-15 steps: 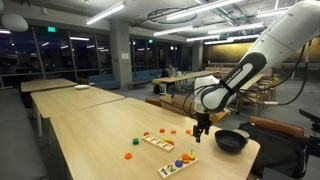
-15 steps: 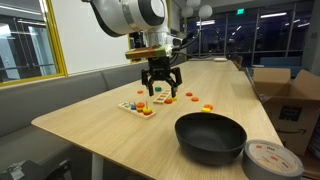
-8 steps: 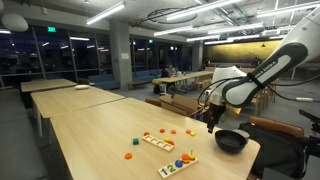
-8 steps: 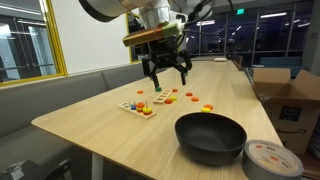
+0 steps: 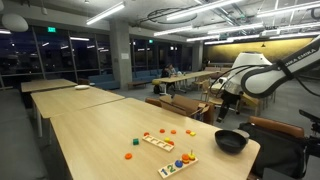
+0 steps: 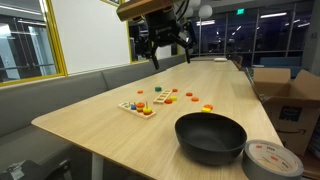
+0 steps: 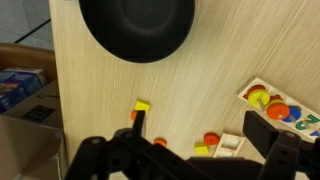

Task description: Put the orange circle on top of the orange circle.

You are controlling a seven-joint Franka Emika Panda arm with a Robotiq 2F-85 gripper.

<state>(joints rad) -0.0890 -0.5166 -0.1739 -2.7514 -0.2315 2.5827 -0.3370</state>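
Two loose orange circles lie apart on the wooden table, one [image 7: 211, 139] next to a white board and one [image 7: 160, 143] further along; they also show in an exterior view [image 6: 170, 98] [image 6: 192, 97]. My gripper [image 7: 197, 120] is open and empty, high above the table in both exterior views [image 6: 168, 55] [image 5: 222, 100]. It touches neither circle.
A black bowl [image 6: 210, 137] [image 7: 137, 25] sits near the table edge. A shape board with coloured pegs [image 6: 138, 107] [image 7: 285, 105], a white board [image 7: 231, 145], a yellow square [image 7: 142, 104] and a tape roll [image 6: 272, 160] are also here. Another orange piece [image 5: 128, 155] lies apart.
My gripper has risen from just above the pieces to high over the table, staying open and empty. The pieces have not moved.
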